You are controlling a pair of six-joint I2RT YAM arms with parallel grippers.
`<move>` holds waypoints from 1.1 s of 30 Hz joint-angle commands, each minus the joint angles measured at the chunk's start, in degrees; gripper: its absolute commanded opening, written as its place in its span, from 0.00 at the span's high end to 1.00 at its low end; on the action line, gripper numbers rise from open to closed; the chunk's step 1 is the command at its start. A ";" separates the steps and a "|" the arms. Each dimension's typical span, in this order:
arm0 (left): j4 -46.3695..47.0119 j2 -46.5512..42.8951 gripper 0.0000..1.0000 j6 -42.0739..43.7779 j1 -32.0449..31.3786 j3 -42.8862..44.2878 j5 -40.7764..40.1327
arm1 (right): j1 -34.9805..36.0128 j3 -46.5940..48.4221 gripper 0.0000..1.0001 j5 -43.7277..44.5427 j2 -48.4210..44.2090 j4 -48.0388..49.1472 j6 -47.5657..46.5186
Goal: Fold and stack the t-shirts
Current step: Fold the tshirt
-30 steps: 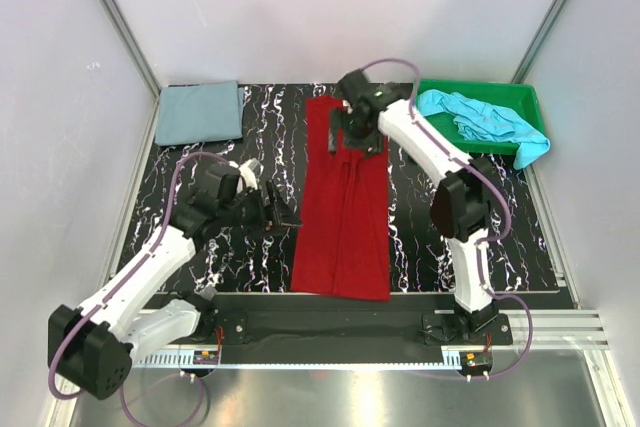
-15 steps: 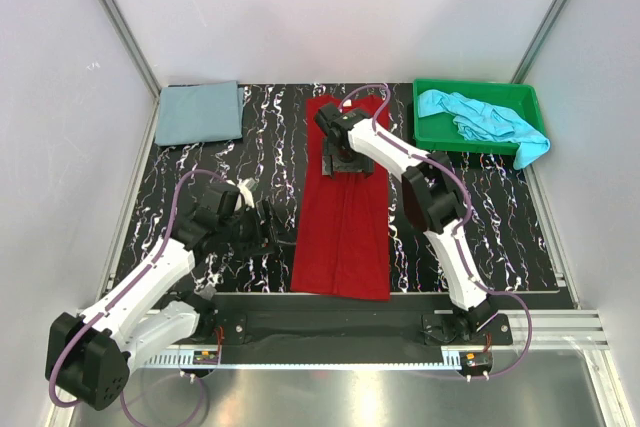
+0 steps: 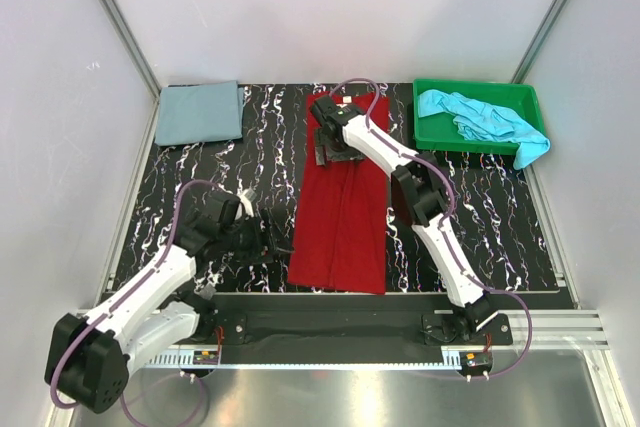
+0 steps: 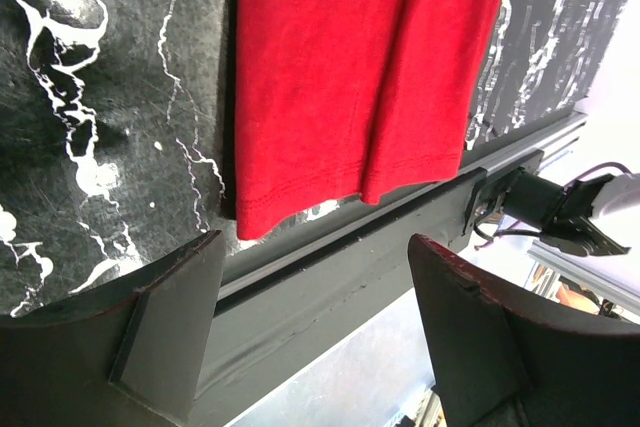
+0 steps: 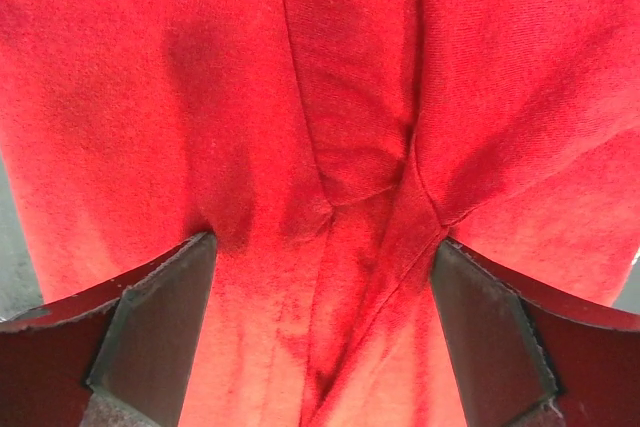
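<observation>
The deep red t-shirt (image 3: 340,217) lies as a long folded strip down the middle of the black marbled mat. My right gripper (image 3: 335,152) is open and pressed down on its upper part; the right wrist view shows red cloth (image 5: 320,147) with creases between the spread fingers (image 5: 150,317). My left gripper (image 3: 272,237) is open and empty, just left of the shirt's near left corner (image 4: 255,222). The grey-blue t-shirt (image 3: 200,113) lies folded at the far left corner. The light turquoise t-shirt (image 3: 480,117) is crumpled in the green tray (image 3: 435,137).
The mat's near edge and a dark rail (image 4: 330,257) run just below the red shirt's hem. The green tray stands at the far right, with turquoise cloth hanging over its right rim. White walls enclose the table.
My right gripper moved left and down onto the upper part of the red shirt. My left gripper moved toward the near edge, to beside the shirt's lower left corner.
</observation>
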 commanded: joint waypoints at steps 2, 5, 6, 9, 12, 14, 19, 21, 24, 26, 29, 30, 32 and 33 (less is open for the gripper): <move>5.60 4.55 0.21 0.30 0.25 -0.45 1.38 | -0.38 -1.76 0.04 -1.02 -5.22 0.10 -3.32; 5.96 7.28 0.23 1.00 0.25 -0.10 1.64 | -0.20 -4.76 0.00 -4.19 -12.25 -3.31 -1.31; 5.87 7.73 0.23 1.09 0.25 -0.10 1.99 | -0.03 -5.99 0.00 -4.37 -14.18 -5.33 -0.86; 5.87 8.69 0.25 0.56 0.25 -0.62 2.43 | 0.06 -14.74 0.00 -5.51 -24.46 -5.52 1.34; 6.23 9.74 0.31 0.38 0.17 -1.42 3.05 | 0.06 -27.85 0.00 -8.23 -36.32 -4.83 4.50; 6.14 10.54 0.36 1.26 0.25 -1.68 2.88 | 0.06 -41.24 0.00 -13.93 -45.55 -2.90 6.25; 6.40 15.71 0.42 3.54 0.25 -0.89 2.96 | -0.03 -68.28 0.22 -26.12 -65.22 8.52 13.71; 6.14 17.04 0.44 4.34 0.25 -0.54 2.61 | -0.03 -78.13 0.28 -29.93 -68.85 13.17 15.92; 6.31 18.71 0.45 4.78 0.25 -0.89 2.08 | -0.03 -88.25 0.30 -34.51 -73.69 16.96 19.97; 7.01 19.85 0.45 5.39 0.17 -1.50 2.43 | -0.03 -93.16 0.34 -35.31 -75.98 17.76 22.17; 8.33 20.56 0.46 5.57 0.08 -2.38 3.66 | -0.03 -97.30 0.35 -34.78 -78.79 18.64 23.84; 8.77 20.56 0.46 5.40 -0.01 -2.64 4.19 | -0.03 -98.19 0.36 -34.78 -79.24 19.60 24.19; 9.91 20.56 0.45 4.61 -0.01 -3.17 4.19 | -0.03 -100.21 0.37 -35.39 -79.33 20.49 24.81; 10.26 20.65 0.45 4.34 -0.10 -3.26 4.54 | -0.03 -100.83 0.37 -35.74 -79.07 21.54 25.07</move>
